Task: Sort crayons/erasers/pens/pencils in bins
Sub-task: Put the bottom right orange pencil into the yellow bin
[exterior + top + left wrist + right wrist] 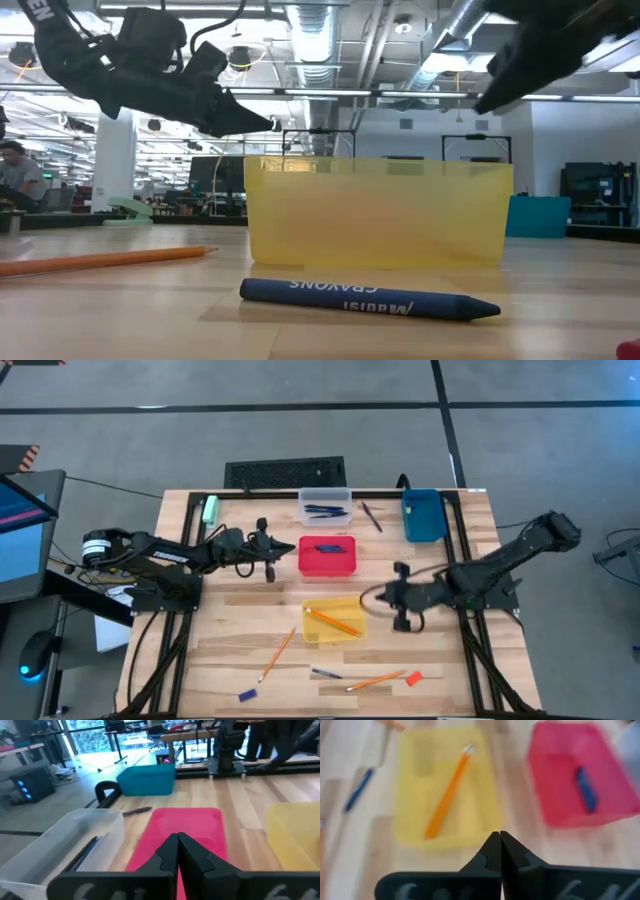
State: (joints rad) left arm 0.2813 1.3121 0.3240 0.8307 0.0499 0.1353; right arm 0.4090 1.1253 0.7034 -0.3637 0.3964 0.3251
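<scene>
Right gripper hangs just beside the yellow bin, at its three-o'clock edge in the high view, fingers pressed together and holding nothing. One pencil already lies in that bin.

Loose items sit along the near edge of the table: an orange pencil at about seven o'clock from the bin, a dark blue crayon, a second pencil and an orange-red eraser at about six o'clock from the right gripper. That second pencil's long axis runs nearly across the table, tilted slightly. By my reading the right arm is the nearer one for it, and its jaws would need to part first.

Left gripper waits shut beside the red bin, at its nine-o'clock side.
</scene>
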